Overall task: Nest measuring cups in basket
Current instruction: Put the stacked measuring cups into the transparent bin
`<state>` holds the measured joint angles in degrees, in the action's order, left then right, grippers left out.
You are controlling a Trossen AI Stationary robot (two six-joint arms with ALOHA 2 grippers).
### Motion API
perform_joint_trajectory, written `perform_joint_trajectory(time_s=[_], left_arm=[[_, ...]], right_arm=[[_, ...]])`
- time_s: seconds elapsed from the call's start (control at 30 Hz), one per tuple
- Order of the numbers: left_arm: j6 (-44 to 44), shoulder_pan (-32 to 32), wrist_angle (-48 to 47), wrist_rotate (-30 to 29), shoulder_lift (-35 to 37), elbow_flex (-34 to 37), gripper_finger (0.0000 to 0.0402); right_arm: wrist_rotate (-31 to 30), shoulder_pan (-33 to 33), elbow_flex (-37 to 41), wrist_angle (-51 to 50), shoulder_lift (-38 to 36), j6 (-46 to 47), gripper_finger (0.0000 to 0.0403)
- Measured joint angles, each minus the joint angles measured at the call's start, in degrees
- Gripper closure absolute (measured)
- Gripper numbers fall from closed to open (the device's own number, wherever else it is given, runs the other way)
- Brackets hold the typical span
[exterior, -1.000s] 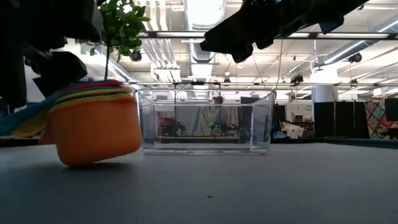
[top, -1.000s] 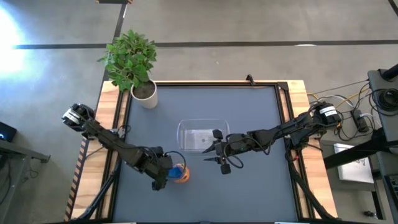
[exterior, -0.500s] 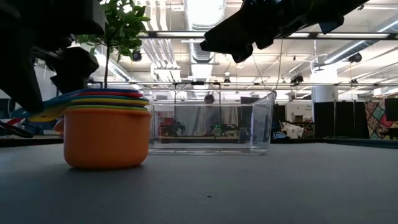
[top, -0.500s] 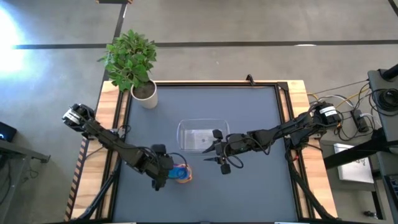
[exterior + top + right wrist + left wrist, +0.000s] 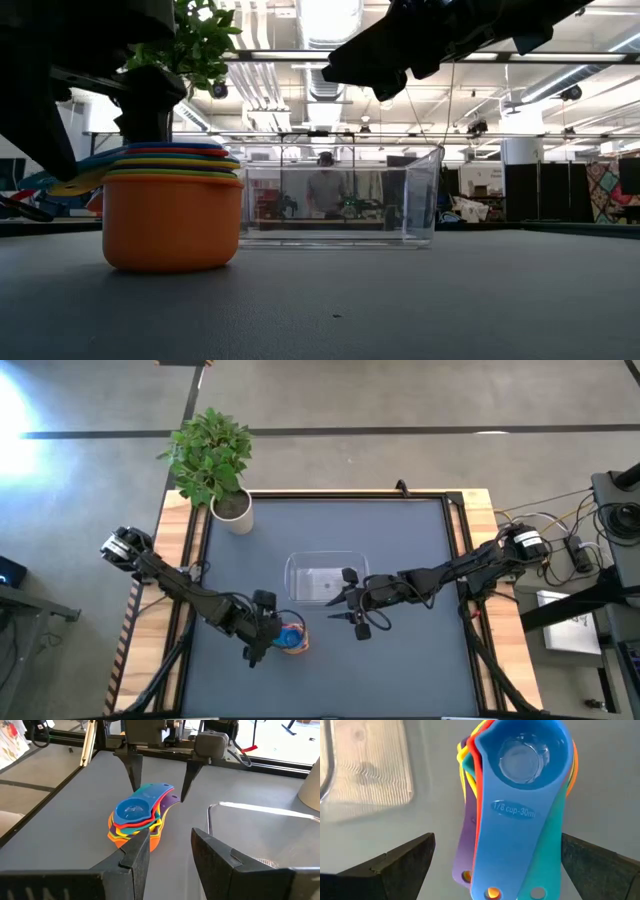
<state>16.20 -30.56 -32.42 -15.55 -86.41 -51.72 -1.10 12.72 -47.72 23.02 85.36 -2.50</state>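
Hanging over the stack of measuring cups (image 5: 290, 639), my left gripper (image 5: 268, 622) has its fingers (image 5: 402, 862) spread wide, one on each side of the handles, not touching them. The cups sit nested on the dark table (image 5: 400, 670), upright, w/ the orange cup (image 5: 170, 218) at the bottom and the small blue cup (image 5: 522, 765) on top. In btw I can see green, yellow, red and purple rims, plus a light blue-green handle. The blue cup's handle (image 5: 502, 845) reads "1/8 cup-30ml". All the handles fan out toward my left wrist. The stack stands on the table just beside the basket (image 5: 326, 578), near its front left corner, not inside it. The basket is a clear tub in the middle of the table; from the low view I can see right thru it (image 5: 330, 195), and no cup shows in it. My right gripper (image 5: 352, 600) waits up in the air at the basket's front right edge, fingers (image 5: 135, 855) partly apart and holding nothing; from its wrist view they point at the cup stack and at my left gripper behind it. A plant (image 5: 212, 455) in a white pot (image 5: 234, 512) stands at the far left corner of the table. Far off in the room, a person (image 5: 325, 185) shows thru the tub.
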Motion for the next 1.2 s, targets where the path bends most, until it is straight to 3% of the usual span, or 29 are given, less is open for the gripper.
perform_joint_trajectory(time_s=[0.27, 0.73, 1.2], left_arm=[[-5.3, 2.6, 0.2, 5.8, -1.9, 0.0, 0.0033], [-10.6, 4.2, 0.5, 7.6, -3.3, 0.0, 0.0106], [-10.8, 4.4, 0.4, 9.1, -3.3, 0.0, 0.0258]], right_arm=[[0.0, 0.0, 0.0, 0.0, 0.0, 0.4, 0.0268], [0.0, 0.0, 0.0, -0.1, 0.0, 0.4, 0.0268], [0.0, 0.0, 0.0, -0.1, 0.0, 0.4, 0.0268]])
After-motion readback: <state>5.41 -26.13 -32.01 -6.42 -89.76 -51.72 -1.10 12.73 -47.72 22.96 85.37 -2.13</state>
